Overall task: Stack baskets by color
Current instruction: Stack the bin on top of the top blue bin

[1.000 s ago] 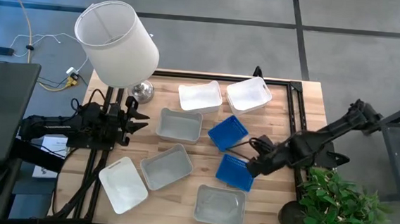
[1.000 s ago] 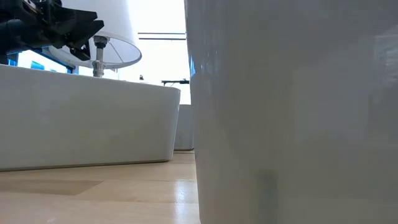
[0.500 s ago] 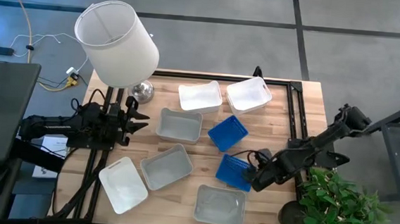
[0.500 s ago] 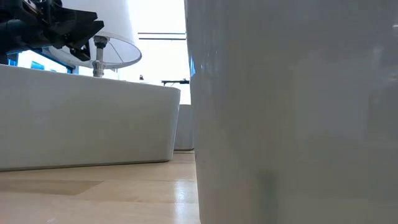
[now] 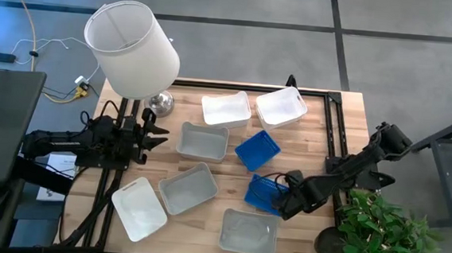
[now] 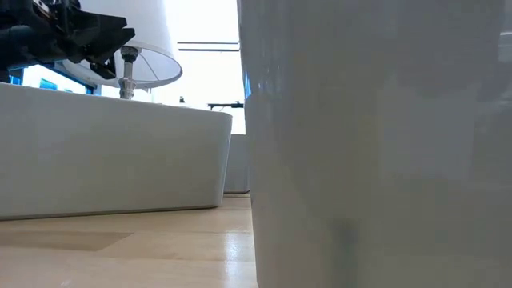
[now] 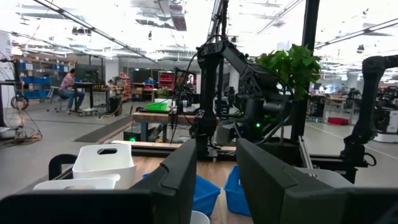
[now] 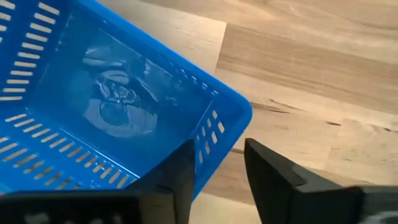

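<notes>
Two blue baskets show in the high view: one (image 5: 257, 149) mid-table, one (image 5: 264, 191) nearer the right front. Three white baskets (image 5: 226, 109) (image 5: 282, 106) (image 5: 138, 208) and three pale grey ones (image 5: 203, 142) (image 5: 187, 188) (image 5: 248, 232) lie singly on the wood. My right gripper (image 5: 282, 201) points down over the nearer blue basket (image 8: 112, 112), one finger inside its wall and one outside, close to a corner (image 8: 244, 115). My left gripper (image 5: 155, 137) waits open at the table's left side. My right gripper straddles the nearer blue basket's side wall (image 8: 214, 155) next to its corner, coming from above with the fingers across the wall. A strip of wood still shows between the outer finger (image 8: 267, 174) and the wall, so I cannot tell whether it touches. The basket rests flat on the table.
A lamp with a large white shade (image 5: 132, 48) stands on its metal base (image 5: 161, 102) at the far left. A potted plant (image 5: 382, 233) stands off the table's right front corner. A grey basket wall (image 6: 376, 144) fills most of the low view.
My right gripper has come down and toward the table's near edge, rolling about its own axis, and now stands at the near right corner of the nearer blue basket. The baskets lie where they were.
</notes>
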Motion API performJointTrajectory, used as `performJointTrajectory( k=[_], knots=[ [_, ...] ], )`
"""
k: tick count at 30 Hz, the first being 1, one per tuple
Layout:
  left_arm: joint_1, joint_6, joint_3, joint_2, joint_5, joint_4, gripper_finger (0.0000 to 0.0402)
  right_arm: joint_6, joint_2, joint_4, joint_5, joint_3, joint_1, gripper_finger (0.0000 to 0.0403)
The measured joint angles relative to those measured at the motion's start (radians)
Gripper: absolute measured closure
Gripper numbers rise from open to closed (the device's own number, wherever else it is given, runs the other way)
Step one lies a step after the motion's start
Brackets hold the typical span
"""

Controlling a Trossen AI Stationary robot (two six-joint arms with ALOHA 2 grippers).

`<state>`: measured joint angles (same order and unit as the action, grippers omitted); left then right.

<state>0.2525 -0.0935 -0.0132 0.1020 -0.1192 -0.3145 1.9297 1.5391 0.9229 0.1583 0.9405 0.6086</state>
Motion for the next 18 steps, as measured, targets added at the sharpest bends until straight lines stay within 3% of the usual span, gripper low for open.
performJointTrajectory(
  k=[14,18],
  knots=[
    [0.0,0.0,0.0,0.0,0.0,0.003,0.03,-0.001,0.0,0.035,0.048,0.0,0.0,0.0393],
    [0.0,0.0,0.0,0.0,0.0,0.003,0.03,-0.008,0.0,0.038,0.048,0.0,0.0,0.0393]
  ],
)
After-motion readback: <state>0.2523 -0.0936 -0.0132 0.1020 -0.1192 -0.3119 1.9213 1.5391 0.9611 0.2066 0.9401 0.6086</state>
